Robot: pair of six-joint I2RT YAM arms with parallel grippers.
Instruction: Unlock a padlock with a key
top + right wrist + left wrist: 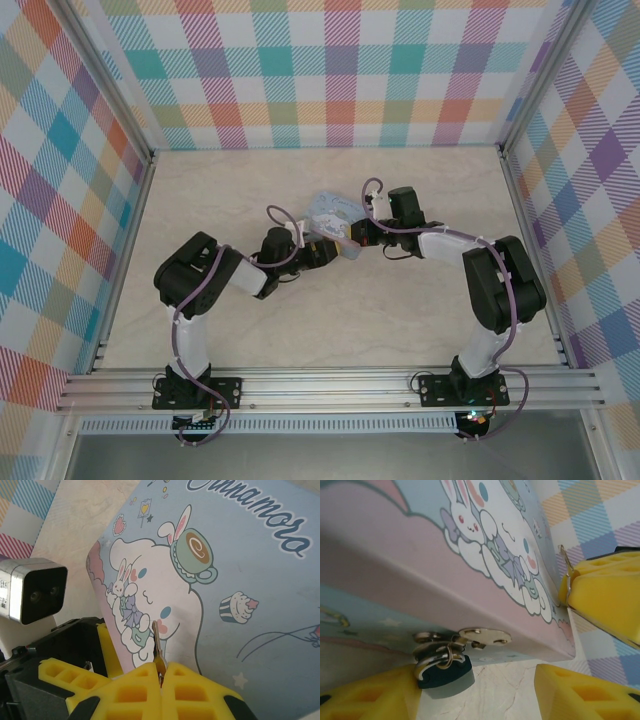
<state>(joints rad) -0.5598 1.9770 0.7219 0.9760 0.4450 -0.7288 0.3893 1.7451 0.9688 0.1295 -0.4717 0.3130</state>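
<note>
Padlock (447, 676) hangs under tin (395, 570) in left wrist view; right hand (161, 672) pinches key (156, 642).

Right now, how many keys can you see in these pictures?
1. The key is pinched by the shut right gripper, standing up in front of the tin. Another could be hidden behind the tin.
</note>
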